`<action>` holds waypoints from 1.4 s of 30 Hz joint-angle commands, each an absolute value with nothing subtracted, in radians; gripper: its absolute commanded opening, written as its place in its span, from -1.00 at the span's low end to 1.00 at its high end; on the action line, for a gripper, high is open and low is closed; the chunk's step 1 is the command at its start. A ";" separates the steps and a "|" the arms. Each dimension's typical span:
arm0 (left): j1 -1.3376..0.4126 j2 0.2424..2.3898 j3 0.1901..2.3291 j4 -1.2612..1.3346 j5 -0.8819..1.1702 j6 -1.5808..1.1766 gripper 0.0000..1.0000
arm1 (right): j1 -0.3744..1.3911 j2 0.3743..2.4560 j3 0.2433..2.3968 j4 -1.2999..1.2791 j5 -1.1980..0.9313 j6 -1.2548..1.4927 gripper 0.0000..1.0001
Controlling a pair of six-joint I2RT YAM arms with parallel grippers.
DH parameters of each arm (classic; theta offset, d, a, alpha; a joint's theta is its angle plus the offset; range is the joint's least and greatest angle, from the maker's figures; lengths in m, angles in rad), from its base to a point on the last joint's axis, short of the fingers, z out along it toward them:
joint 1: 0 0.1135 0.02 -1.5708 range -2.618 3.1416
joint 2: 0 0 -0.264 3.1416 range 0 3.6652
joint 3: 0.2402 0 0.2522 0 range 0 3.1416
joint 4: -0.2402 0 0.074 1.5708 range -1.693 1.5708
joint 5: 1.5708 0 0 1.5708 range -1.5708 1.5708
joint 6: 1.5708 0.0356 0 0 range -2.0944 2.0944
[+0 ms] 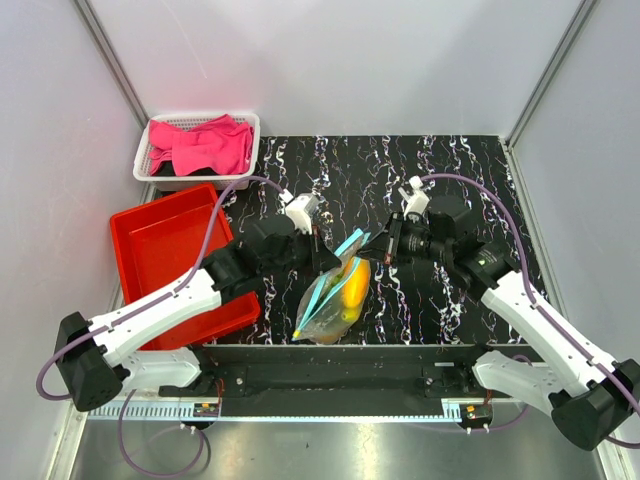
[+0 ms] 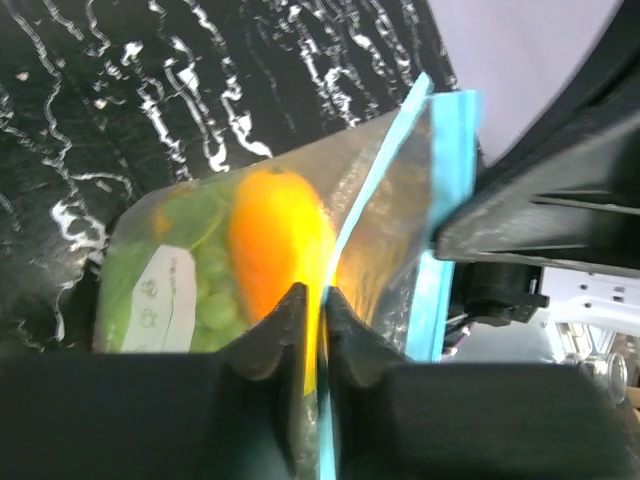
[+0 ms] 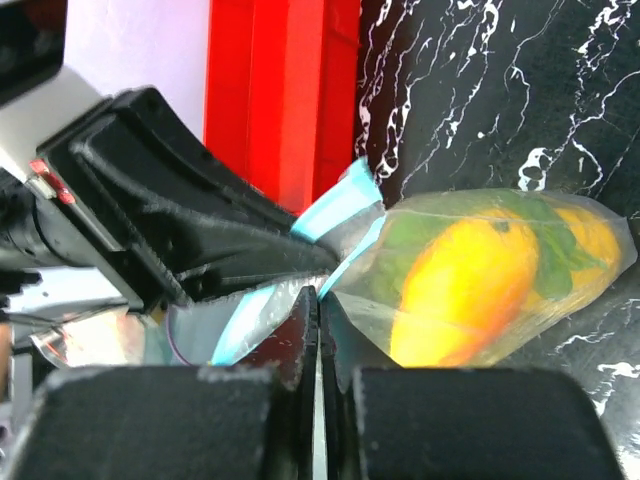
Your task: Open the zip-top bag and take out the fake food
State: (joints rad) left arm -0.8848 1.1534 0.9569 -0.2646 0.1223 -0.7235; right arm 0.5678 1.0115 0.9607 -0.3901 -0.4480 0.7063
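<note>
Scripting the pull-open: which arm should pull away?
Right, likely: right gripper is shut on the zip-top bag with bare table behind it; left gripper, also shut on it, has the red tray behind.

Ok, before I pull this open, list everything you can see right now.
zip-top bag: one, clear with a light blue zip strip, mid-table between the arms
fake food: several pieces, yellow-orange and green, inside the bag; exact count unclear
red tray: one, red, left of the bag
white basket: one, white, far left corner
pink cloth: one bundle, pink, in the basket
table: one, black with white marbling
left gripper: one, black, shut on the bag's plastic near the zip strip
right gripper: one, black, shut on the bag's plastic at the same end
</note>
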 commanded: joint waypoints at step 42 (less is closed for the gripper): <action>-0.976 1.186 1.167 -0.397 -0.175 -0.752 -1.00 | 0.776 0.946 0.859 -0.443 -0.201 1.017 0.46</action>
